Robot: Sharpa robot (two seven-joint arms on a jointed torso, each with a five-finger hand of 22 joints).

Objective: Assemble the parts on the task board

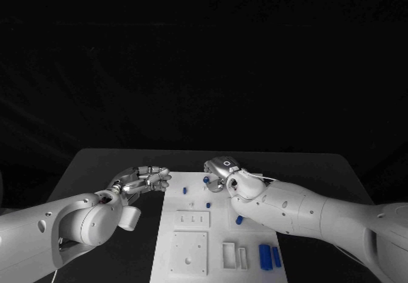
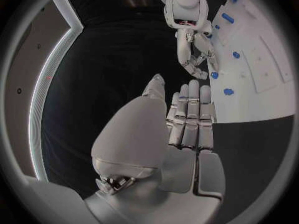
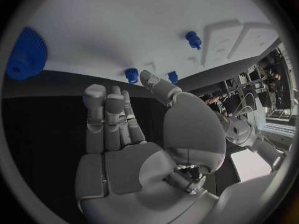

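1. Head view: the white task board (image 1: 191, 236) lies lengthwise from the table's near edge toward its far edge, its long axis running 6 to 12 o'clock on the black table (image 1: 102, 171).
2. Six blue parts show on it: a peg (image 1: 186, 191) at about 11 o'clock of the board, a small stud (image 1: 209, 205) just right of it, one piece (image 1: 206, 178) at the far edge beside the right hand, one (image 1: 240, 220) tucked against the right forearm, and two bars (image 1: 265, 257) lying side by side at the 5 o'clock corner.
3. The two bars point along the board's long axis, 6 to 12 o'clock; the peg does the same.
4. The left hand (image 1: 144, 180) hovers off the board's 10 o'clock corner, over bare table; its fingers lie straight and close together, released, grasping nothing.
5. The right hand (image 1: 223, 172) is over the board's far edge at 12 o'clock, fingers extended and empty.
6. Right wrist view: a large blue toothed wheel (image 3: 26, 54) sits on the board, apart from three small pieces.
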